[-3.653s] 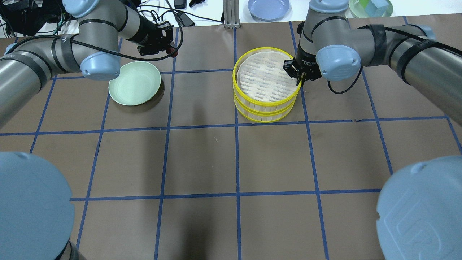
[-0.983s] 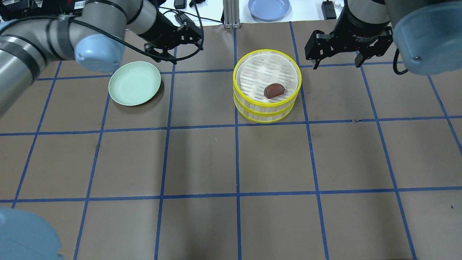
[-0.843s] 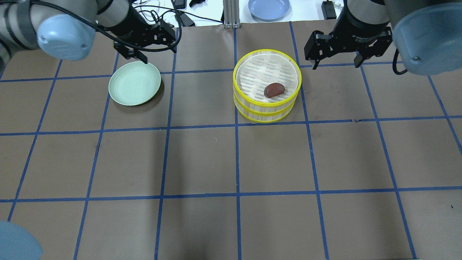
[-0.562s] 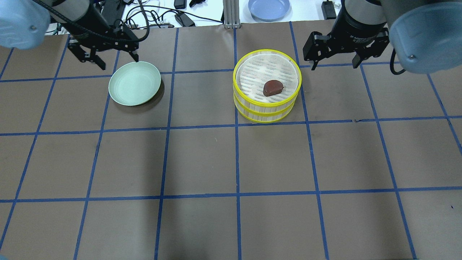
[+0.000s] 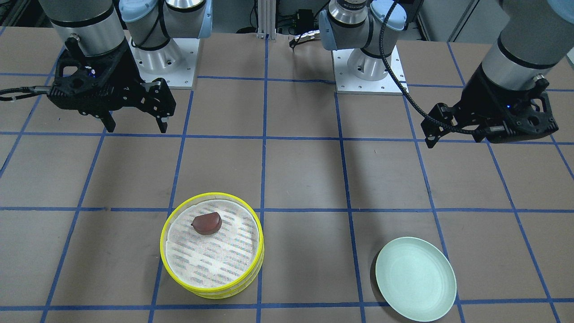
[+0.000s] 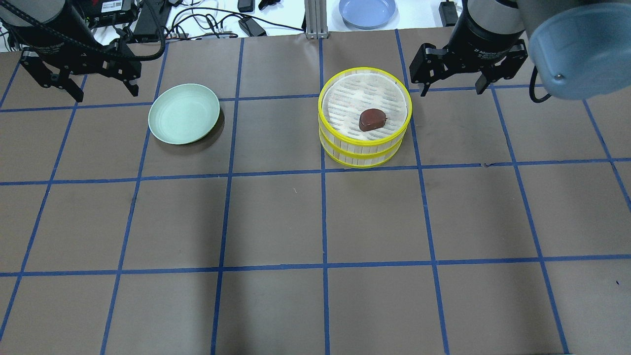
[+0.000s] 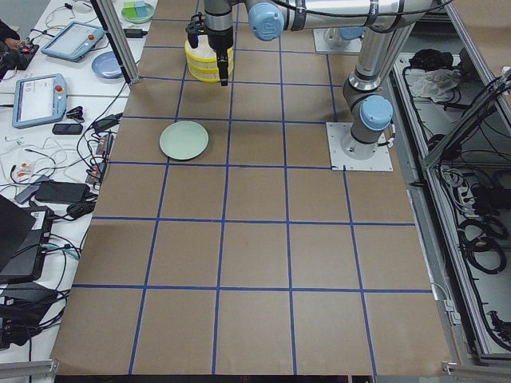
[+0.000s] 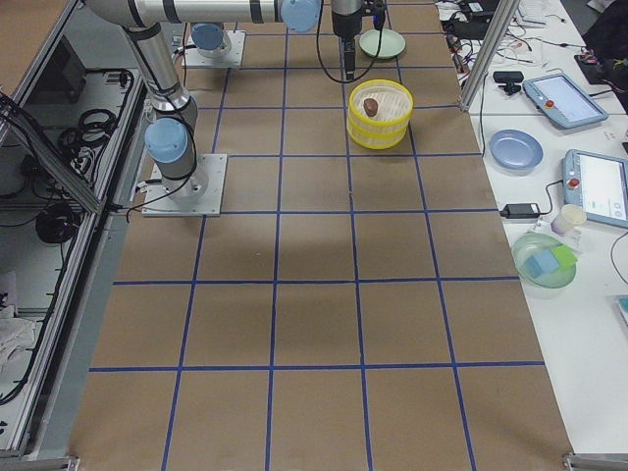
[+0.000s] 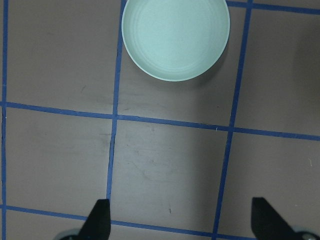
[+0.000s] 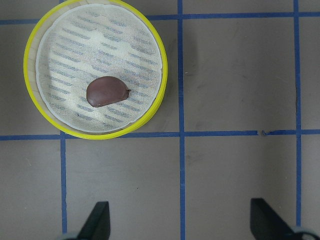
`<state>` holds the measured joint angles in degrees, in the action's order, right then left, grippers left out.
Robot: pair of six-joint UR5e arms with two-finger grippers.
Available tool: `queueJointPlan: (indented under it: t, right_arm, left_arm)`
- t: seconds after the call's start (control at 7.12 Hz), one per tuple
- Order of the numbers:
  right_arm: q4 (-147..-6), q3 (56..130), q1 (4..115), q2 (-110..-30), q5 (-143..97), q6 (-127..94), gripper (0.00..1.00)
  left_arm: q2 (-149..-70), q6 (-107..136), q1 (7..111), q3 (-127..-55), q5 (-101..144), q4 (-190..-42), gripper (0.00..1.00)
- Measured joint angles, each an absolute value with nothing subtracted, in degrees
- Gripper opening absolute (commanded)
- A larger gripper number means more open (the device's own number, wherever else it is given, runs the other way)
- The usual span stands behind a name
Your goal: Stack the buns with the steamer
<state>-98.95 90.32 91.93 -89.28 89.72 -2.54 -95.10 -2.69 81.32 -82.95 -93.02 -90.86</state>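
Nothing can be read for certain; the white lettering (image 6: pixel 485 49) on the right gripper's (image 6: pixel 446 88) black body is too blurred.

Silver-grey arms (image 5: pixel 515 49) with pale blue joint caps (image 6: pixel 572 59); black left claw (image 6: pixel 106 95) and right claw (image 6: pixel 444 92), apparently blue-lit.

Cannot see inside the lower tier of the steamer (image 6: pixel 362 154), covered by the upper one; plate (image 9: pixel 175 45) clipped by the left wrist view's top edge; from the right end, bun (image 8: pixel 371 105) probably too small for shape.
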Motion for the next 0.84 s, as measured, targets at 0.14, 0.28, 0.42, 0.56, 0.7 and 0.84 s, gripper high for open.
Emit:
queueJointPlan:
  t: [0.14, 0.28, 0.42, 0.56, 0.7, 0.84]
  right_arm:
    - [-98.9, 90.3, 92.0, -89.3, 89.7, -2.6, 1.0]
    - [-99.0, 90.3, 92.0, -89.2, 89.7, -2.6, 1.0]
    - [-99.1, 90.3, 92.0, -89.2, 89.7, -2.6, 1.0]
    - [-99.1, 90.3, 92.0, -89.2, 89.7, -2.6, 1.0]
    - [-99.1, 90.3, 92.0, -89.2, 89.7, -2.6, 1.0]
    - [-99.1, 90.3, 92.0, -89.2, 89.7, -2.5, 1.0]
  left_arm:
    - [-94.9, -2.7, 82.7, -83.1, -91.8, -90.7, 1.0]
    - [-94.6, -2.6, 84.2, -83.4, -91.2, -90.5, 1.0]
    - [-94.2, -2.4, 85.4, -83.7, -90.9, -90.5, 1.0]
    - [-93.8, -2.2, 86.2, -83.9, -90.6, -90.5, 1.0]
    - [-93.3, -2.1, 86.8, -84.3, -90.4, -90.4, 1.0]
    - [-92.9, -2.0, 87.5, -85.1, -90.3, -90.4, 1.0]
